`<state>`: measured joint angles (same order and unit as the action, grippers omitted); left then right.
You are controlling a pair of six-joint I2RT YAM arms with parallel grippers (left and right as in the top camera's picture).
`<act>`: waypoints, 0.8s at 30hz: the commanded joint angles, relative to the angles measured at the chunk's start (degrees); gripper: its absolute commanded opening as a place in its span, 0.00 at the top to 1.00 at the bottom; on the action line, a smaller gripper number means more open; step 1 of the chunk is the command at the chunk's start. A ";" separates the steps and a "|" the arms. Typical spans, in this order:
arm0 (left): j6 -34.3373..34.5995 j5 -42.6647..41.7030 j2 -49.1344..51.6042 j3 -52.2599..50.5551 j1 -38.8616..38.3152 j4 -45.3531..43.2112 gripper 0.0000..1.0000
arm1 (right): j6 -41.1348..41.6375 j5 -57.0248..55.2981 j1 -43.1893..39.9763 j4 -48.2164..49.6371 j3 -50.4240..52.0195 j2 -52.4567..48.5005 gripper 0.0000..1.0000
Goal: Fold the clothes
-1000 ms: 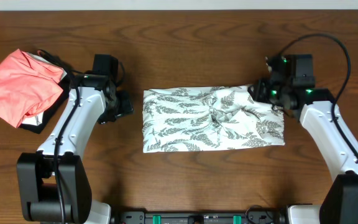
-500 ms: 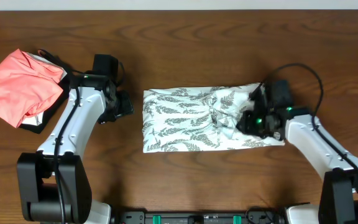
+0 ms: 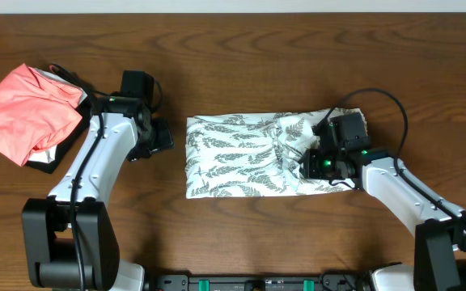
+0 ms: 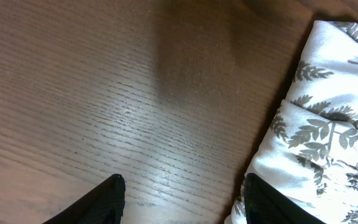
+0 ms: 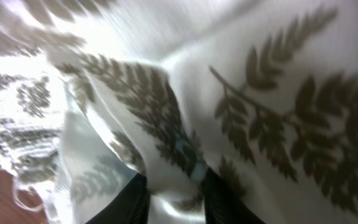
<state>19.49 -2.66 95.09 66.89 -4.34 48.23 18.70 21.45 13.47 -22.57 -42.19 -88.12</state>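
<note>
Overhead, the dress (image 3: 233, 158) lies folded into a wide rectangle in the middle of the table (image 3: 241, 56). The right gripper (image 3: 310, 166) sits on its right part, fingers narrow, with a bunched fold of the fern-print fabric pinched between them. The left gripper (image 3: 164, 137) hovers just beside the dress's left edge, jaws wide and holding nothing. At far left a coral-pink garment (image 3: 23, 113) rests on a black garment (image 3: 51, 158).
</note>
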 commanded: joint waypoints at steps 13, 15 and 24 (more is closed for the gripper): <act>-0.33 0.07 -0.79 0.83 0.04 0.37 0.38 | -4.20 -6.91 -4.31 3.56 -15.76 3.37 0.84; -0.33 0.07 -0.79 0.83 0.04 0.37 0.38 | -4.17 -6.88 -4.28 3.34 -15.76 0.00 0.84; -0.33 0.07 -0.79 0.83 0.04 0.37 0.38 | -4.15 -1.44 -3.98 1.88 -15.76 -15.26 0.82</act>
<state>19.46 -2.66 95.09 66.89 -4.34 48.27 15.46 17.06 9.43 -20.53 -58.33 -100.57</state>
